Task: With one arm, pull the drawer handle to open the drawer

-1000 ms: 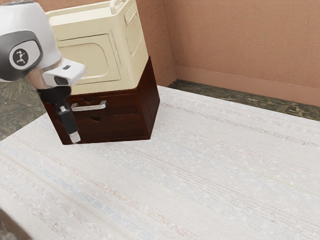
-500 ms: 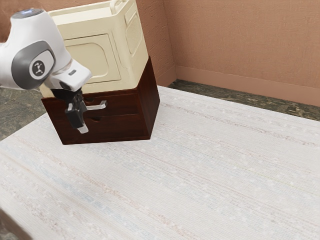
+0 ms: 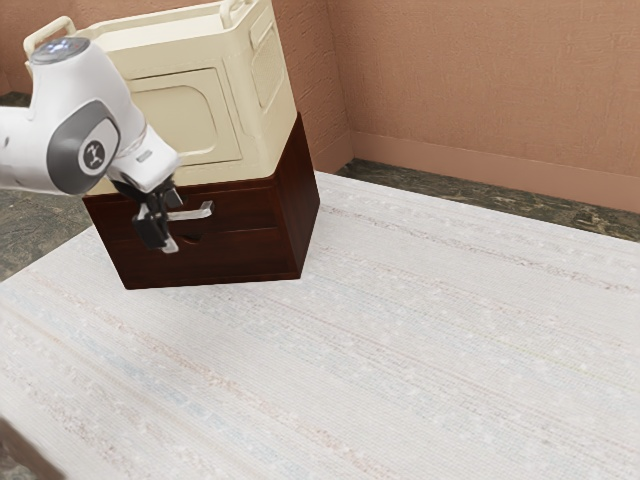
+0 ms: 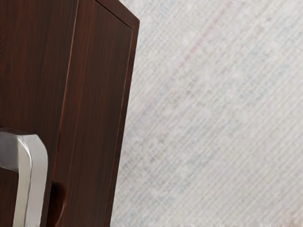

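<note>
The gripper [image 3: 156,230] is in front of the dark wooden cabinet [image 3: 300,205], at the exterior view's left end of the silver handle [image 3: 195,212], and covers that end. Whether it touches the handle cannot be told. The handle is fixed to the upper drawer [image 3: 248,213], whose front looks flush with the cabinet. Close up in the wrist view, the bent end of the silver handle [image 4: 38,172] stands out from the dark drawer front [image 4: 35,61].
A cream crate [image 3: 185,110] rests on top of the cabinet. Below the upper drawer is a lower drawer [image 3: 240,256] with a notch. A pale striped cloth surface [image 3: 400,340] spreads out before the cabinet, with walls [image 3: 480,90] behind.
My hand has risen from low before the cabinet to the handle's level, shifted slightly toward the exterior view's right, and tilted. The drawers and crate look unmoved.
</note>
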`<move>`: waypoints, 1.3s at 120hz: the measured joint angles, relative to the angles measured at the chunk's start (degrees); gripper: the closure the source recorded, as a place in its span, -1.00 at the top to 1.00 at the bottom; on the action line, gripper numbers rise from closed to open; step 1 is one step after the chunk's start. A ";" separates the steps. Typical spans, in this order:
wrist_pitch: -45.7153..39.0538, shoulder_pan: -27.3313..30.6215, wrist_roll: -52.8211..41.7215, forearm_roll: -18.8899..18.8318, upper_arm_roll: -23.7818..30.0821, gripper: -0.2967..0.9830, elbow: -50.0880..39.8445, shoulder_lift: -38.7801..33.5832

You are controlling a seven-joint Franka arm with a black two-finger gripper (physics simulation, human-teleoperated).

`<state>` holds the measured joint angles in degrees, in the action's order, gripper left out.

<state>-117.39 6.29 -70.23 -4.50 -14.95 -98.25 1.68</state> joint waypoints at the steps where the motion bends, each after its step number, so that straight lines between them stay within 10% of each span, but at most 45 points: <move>1: -0.07 0.02 -0.16 0.00 -0.02 0.54 0.01 0.05; 156: -1.86 -0.03 -12.10 2.88 -3.77 0.54 3.50 6.09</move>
<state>-119.25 6.26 -82.32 -1.61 -18.72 -94.76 7.77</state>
